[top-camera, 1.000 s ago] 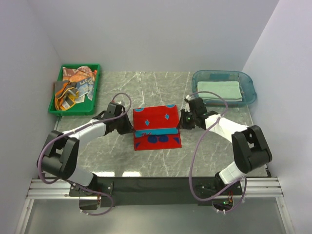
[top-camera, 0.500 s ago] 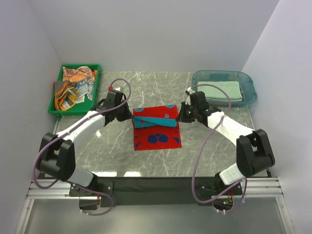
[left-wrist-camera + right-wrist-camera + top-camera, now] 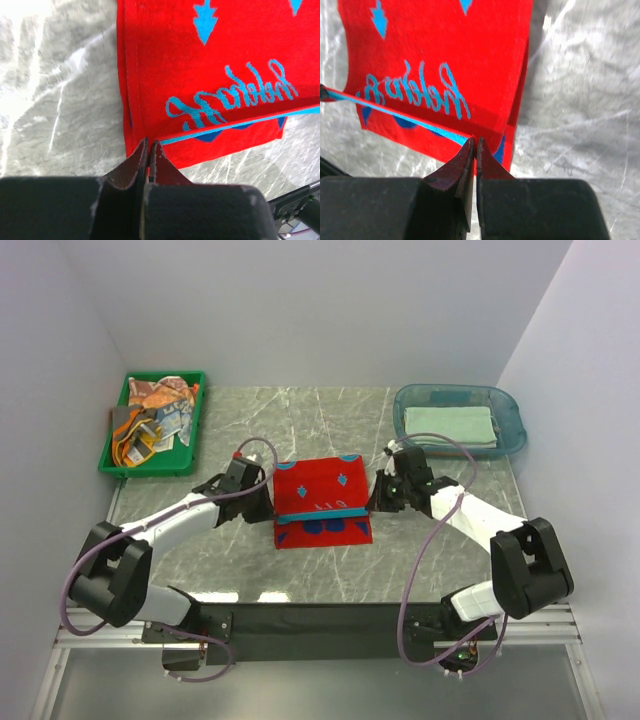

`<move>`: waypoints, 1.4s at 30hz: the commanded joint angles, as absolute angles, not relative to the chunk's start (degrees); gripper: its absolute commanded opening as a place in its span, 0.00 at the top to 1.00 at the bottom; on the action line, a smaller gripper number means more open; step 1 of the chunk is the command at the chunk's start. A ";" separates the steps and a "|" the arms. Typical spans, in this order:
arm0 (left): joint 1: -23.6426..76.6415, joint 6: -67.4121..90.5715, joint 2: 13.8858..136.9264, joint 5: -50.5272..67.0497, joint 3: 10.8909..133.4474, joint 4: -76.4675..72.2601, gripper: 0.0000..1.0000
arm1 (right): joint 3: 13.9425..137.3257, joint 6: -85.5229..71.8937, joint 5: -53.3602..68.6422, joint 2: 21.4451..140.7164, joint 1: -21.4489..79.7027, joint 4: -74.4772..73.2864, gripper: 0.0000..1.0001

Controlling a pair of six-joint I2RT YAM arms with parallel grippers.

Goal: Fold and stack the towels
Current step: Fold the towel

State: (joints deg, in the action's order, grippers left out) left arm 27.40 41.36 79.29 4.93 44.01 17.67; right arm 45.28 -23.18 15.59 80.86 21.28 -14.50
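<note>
Both grippers are pinched tight on the red towel [image 3: 322,502], one at each end of its blue-trimmed edge: left gripper [image 3: 149,143] on the left corner, right gripper [image 3: 475,142] on the right. Holding both corners gets that edge straight and taut, so the flap lands square over the half lying flat mid table [image 3: 320,575], I'd guess. Crumpled towels [image 3: 155,415] wait in the green tray [image 3: 150,469]. A folded pale towel [image 3: 450,425] sits in the blue tub [image 3: 516,426], probably the stack spot.
</note>
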 commanded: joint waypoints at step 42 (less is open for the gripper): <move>29.27 43.24 74.34 -9.85 41.14 28.14 0.99 | 35.78 -26.54 9.32 69.59 21.44 -20.58 1.00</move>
